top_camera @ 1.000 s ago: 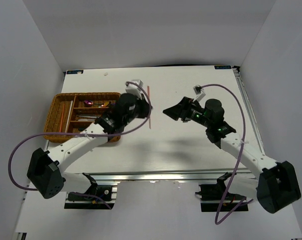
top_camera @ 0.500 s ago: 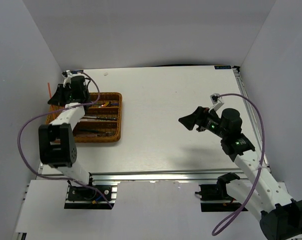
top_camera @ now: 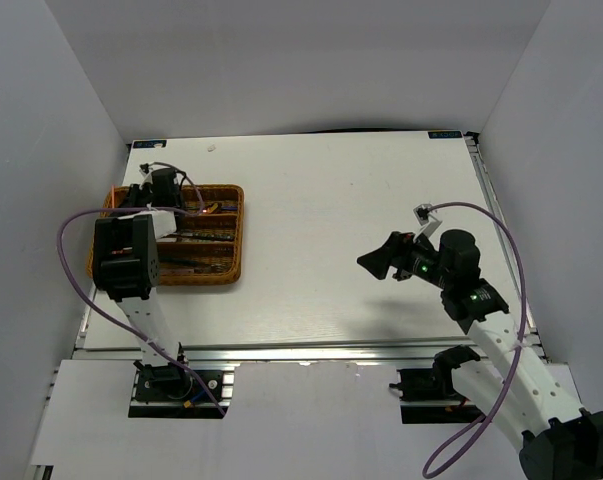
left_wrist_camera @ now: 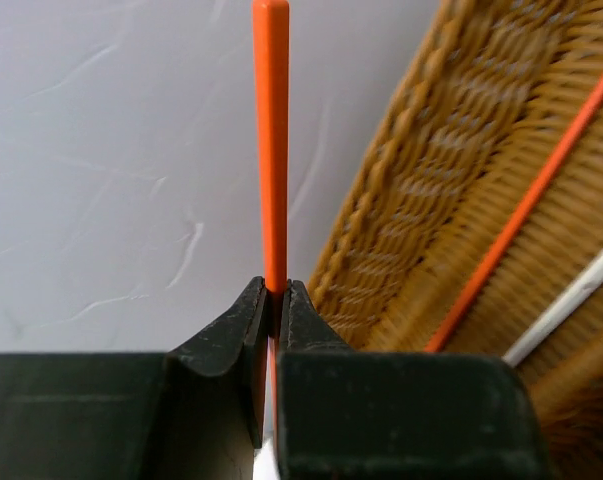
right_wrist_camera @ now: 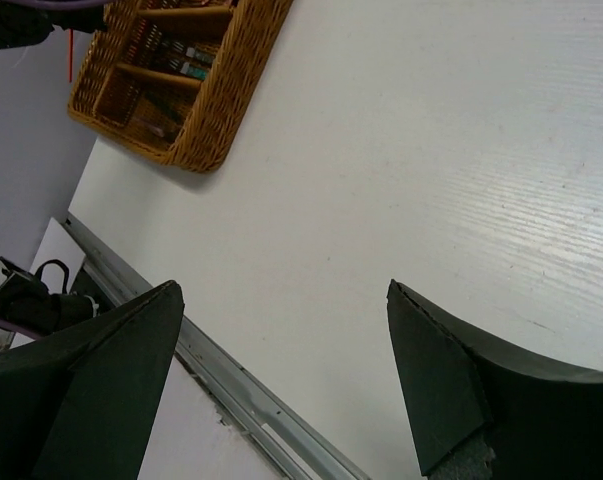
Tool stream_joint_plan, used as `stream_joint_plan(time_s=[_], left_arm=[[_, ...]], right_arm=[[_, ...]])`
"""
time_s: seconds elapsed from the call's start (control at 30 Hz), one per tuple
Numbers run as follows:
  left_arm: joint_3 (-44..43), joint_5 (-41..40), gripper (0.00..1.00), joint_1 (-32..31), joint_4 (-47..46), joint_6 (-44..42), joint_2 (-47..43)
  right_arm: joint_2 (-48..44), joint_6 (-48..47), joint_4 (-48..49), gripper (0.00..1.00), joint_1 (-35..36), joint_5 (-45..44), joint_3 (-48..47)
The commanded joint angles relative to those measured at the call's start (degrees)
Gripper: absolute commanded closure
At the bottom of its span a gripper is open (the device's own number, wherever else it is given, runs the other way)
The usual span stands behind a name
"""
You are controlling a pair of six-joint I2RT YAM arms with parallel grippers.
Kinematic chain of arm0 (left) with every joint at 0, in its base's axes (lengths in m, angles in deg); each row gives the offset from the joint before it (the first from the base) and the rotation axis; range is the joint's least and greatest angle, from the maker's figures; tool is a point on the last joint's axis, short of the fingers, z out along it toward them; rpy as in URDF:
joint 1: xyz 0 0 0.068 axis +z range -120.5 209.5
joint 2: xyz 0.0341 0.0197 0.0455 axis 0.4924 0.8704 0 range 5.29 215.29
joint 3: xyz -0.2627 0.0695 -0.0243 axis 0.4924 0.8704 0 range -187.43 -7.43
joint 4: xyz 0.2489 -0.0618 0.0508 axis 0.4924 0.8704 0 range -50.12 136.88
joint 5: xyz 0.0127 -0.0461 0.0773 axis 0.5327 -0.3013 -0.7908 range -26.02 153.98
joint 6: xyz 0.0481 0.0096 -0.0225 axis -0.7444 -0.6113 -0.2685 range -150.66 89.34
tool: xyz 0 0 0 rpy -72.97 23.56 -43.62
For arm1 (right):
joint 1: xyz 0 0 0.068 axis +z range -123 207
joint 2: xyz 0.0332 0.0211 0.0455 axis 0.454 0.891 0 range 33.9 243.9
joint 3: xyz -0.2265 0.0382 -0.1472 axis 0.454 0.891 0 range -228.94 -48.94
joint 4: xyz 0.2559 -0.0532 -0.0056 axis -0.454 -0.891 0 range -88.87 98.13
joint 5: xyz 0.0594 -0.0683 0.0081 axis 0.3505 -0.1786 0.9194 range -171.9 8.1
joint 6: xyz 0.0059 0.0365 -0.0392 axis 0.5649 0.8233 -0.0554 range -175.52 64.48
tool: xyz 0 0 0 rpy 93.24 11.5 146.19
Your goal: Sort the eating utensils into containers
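My left gripper [left_wrist_camera: 272, 290] is shut on a thin red chopstick [left_wrist_camera: 271, 120] that sticks straight out past its jaws. It hangs over the left section of the brown wicker tray [left_wrist_camera: 451, 170], at the tray's far left corner [top_camera: 116, 195]. Inside the nearest section lie another red chopstick [left_wrist_camera: 541, 185] and a silver one [left_wrist_camera: 576, 295]. Several utensils [top_camera: 196, 236] fill the tray's slots in the top view. My right gripper [top_camera: 378, 263] stands open over bare table at the right, its fingers [right_wrist_camera: 131, 350] far apart with nothing between them.
The left arm [top_camera: 126, 262] is folded upright beside the tray's near left. The metal rail [right_wrist_camera: 231, 385] of the table's front edge runs under the right gripper. White walls close in the table at the left, back and right.
My left arm swung from the table's middle to the tray's far left corner, carrying the red chopstick. The right arm drew back toward the near right.
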Motion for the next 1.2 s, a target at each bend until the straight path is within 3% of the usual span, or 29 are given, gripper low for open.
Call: stream_joint_plan(time_s=[0.0, 0.37, 0.5, 0.67, 0.73, 0.9, 1.03, 1.07, 1.17], left_arm=[[-3.2, 3.2, 0.99, 0.1, 3.5, 5.8, -0.2], [-3.5, 13.6, 0.51, 1.3, 12.5, 15.0, -1.4], [-4.4, 15.6, 0.25, 1.9, 14.7, 18.8, -2.7], [-9.1, 19.9, 0.24, 1.8, 23.7, 26.0, -6.8], [-10.8, 25.0, 0.19, 1.8, 27.6, 33.6, -9.6], [-9.5, 40.0, 0.02, 0.7, 36.4, 49.0, -29.0], [-4.1, 50.3, 0.02, -0.9, 46.7, 55.0, -48.4], [-1.1, 52.6, 0.02, -0.8, 49.2, 55.9, -57.0], [2.4, 51.3, 0.02, -0.8, 53.5, 55.9, -70.1]], right_arm=[[-1.4, -1.7, -0.6, 0.13, -0.2, 0.4, 0.4], [-4.0, 0.1, -2.9, 0.12, -0.2, 0.3, -1.4], [-5.7, 0.3, -4.6, 0.12, -0.3, -0.4, -2.2], [-6.0, 0.3, -6.7, 0.12, -0.2, -0.9, -5.1], [-5.1, -1.1, -7.2, 0.11, -0.2, -1.2, -6.5], [-2.6, -8.1, -17.9, 0.11, 0.1, -10.9, -15.1], [-6.3, -10.3, -24.4, 0.11, 0.6, -19.4, -18.7], [-7.4, -11.5, -27.6, 0.11, 0.6, -21.1, -20.2], [-9.3, -12.7, -30.9, 0.11, 1.1, -25.3, -21.2]])
